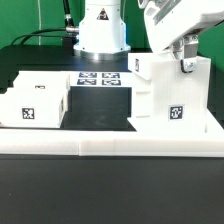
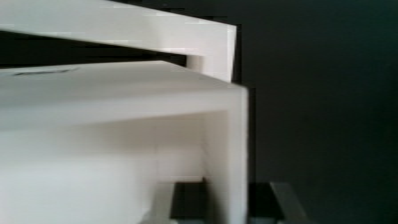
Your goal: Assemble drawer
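The tall white drawer casing point(image 1: 165, 95) stands at the exterior view's right, with a tag on its front. My gripper point(image 1: 185, 62) is at the casing's top right edge, with a finger on each side of its wall. In the wrist view the thin white wall point(image 2: 231, 140) runs between my two dark fingers point(image 2: 185, 206), and the gripper point(image 2: 231, 208) looks shut on it. A smaller white box tray point(image 1: 35, 102) with a tag sits apart at the exterior view's left.
The marker board point(image 1: 100, 78) lies flat behind, between the tray and the casing. A long low white rail point(image 1: 100, 147) runs along the front, and the casing stands against it. The arm's white base point(image 1: 100, 25) is at the back.
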